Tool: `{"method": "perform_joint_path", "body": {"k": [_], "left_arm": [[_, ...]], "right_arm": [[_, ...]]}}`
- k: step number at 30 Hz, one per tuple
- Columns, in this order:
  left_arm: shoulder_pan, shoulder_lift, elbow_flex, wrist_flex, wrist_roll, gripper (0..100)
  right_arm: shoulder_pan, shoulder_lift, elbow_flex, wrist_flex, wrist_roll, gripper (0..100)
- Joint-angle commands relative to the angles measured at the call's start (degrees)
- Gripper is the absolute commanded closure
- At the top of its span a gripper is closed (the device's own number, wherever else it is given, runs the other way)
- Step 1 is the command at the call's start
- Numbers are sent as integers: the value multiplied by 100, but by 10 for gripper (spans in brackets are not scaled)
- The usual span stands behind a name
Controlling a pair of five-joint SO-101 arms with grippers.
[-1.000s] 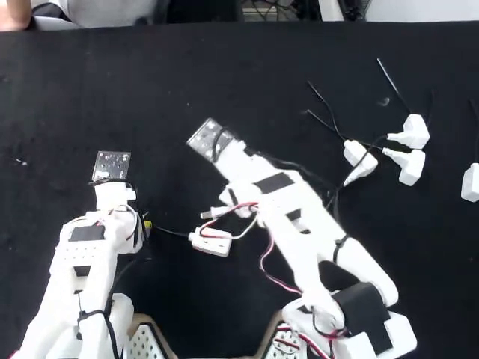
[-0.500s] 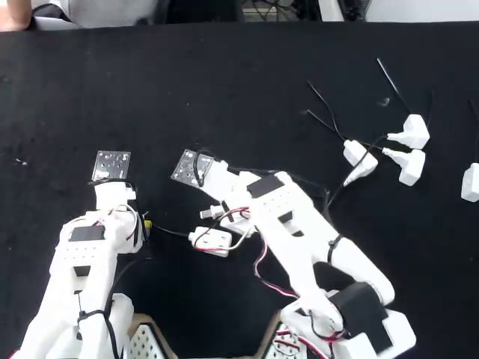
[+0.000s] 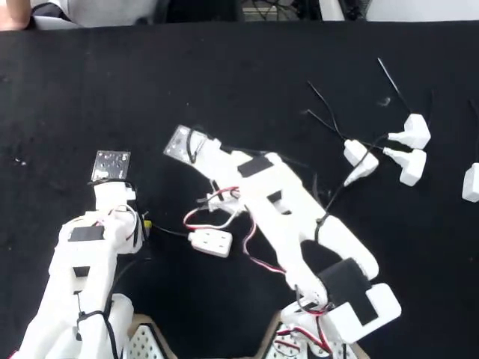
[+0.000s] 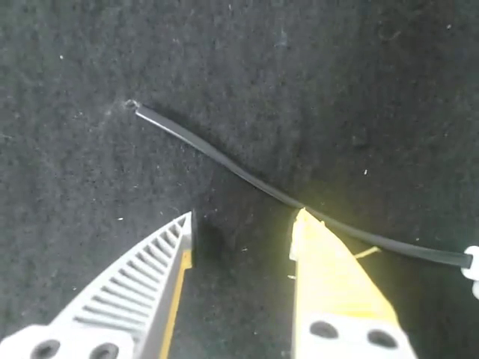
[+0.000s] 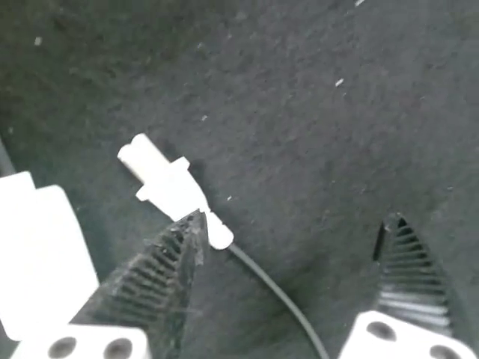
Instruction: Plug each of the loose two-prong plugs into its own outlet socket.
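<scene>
Left pincer [image 4: 243, 215]: part open, over cable [image 4: 224, 161].
Right pincer [image 5: 296, 218]: wide, one fingertip just beside plug [image 5: 168, 187] on desk [image 5: 299, 90].

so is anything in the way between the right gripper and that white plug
Nothing visible does. The right gripper is open above the black table, and the white plug lies close by one fingertip, off to the side of the gap. Only its own thin cord runs under the gap.
</scene>
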Motion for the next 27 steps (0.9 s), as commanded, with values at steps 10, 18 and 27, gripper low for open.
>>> {"method": "perform_joint_path", "body": {"k": [10, 18, 27], "left_arm": [[57, -44, -31, -62, 44, 787], [66, -44, -31, -53, 44, 787], [66, -44, -31, -53, 44, 787]], "right_arm": [[229, 13, 48, 492, 1705, 656], [229, 998, -338, -26, 1776, 750], [237, 180, -180, 246, 1011, 989]]}}
